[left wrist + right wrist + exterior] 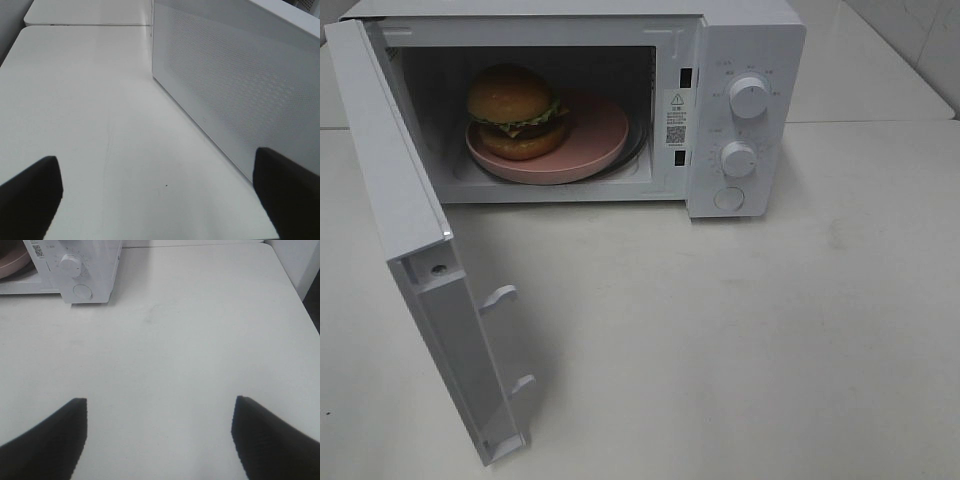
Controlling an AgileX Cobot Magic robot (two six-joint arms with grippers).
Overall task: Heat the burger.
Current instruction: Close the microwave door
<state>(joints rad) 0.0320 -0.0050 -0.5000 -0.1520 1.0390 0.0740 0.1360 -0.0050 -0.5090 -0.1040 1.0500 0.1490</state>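
From the high camera, a boxy white microwave [750,40] stands on a smooth, pale counter [720,330] with its door [395,190] swung wide on the left hinge, two plastic latch hooks jutting from the door's free edge. The burger [515,112], with a glossy golden-brown domed bun over dark filling and a paler base, sits inside the microwave's cavity on a flat round pink plate [595,140], toward the plate's left side. On the microwave's right-hand panel a ribbed upper knob [749,98] stands above a lower knob [738,159], with a round button [729,199] beneath them. In the left wrist view, the left hand [156,161] is spread wide and holds nothing, its dark matte fingers [30,195] framing bare counter beside a dotted white panel [235,85], flat and finely perforated in look, rising upright from the surface. In the right wrist view, the right hand [160,404] likewise gapes empty above the counter, well apart from the microwave, whose lower knob, round button and a sliver of pink plate show at the far corner.
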